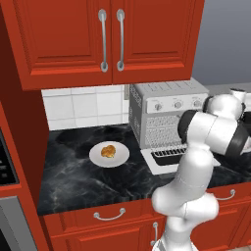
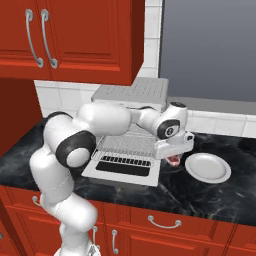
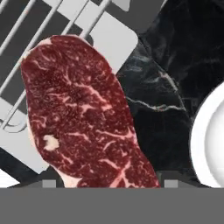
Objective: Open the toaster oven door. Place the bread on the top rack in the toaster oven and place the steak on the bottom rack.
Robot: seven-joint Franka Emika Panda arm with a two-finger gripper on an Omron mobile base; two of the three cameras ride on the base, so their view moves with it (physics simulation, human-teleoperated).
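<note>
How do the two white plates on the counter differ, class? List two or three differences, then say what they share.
The left plate carries the bread; the right plate has nothing on it. The left plate sits well clear of the arm, left of the toaster oven; the right plate sits right of the open toaster oven door, beside the steak held in the end effector. Both are round, white, and flat on the dark counter.

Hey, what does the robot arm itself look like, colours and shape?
The arm is glossy white, built of fat rounded tube segments joined by dark grey to black rings at the joints. Its wrist ends in a boxy white hand, the gripper below it. The fingertips are small, dark and square. No cables are visible.
</note>
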